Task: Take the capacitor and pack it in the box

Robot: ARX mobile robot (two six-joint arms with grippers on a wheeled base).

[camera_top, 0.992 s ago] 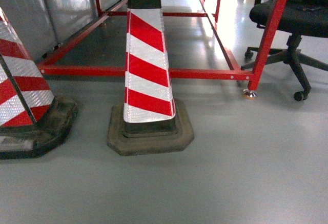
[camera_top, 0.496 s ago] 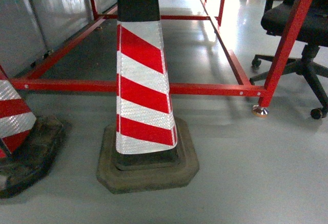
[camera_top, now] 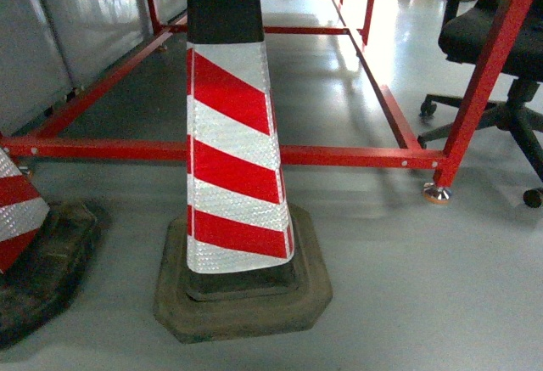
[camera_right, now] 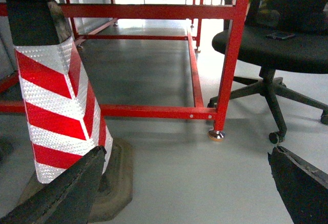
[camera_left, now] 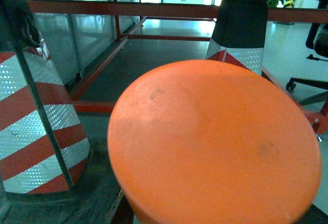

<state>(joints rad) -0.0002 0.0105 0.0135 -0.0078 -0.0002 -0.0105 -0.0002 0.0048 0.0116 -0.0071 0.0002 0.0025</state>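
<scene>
Box: not in sight in the head view or either wrist view, so its look, state and pose cannot be told.
Capacitor: in sight only in the left wrist view, the round orange thing held in the left gripper.
Head view takes in: a red-and-white striped cone on grey floor, with a red metal frame behind it.
Left wrist view takes in: a round orange top filling most of the picture, with striped cones behind it.
Right wrist view takes in: the cone, the red frame and a black office chair.
</scene>
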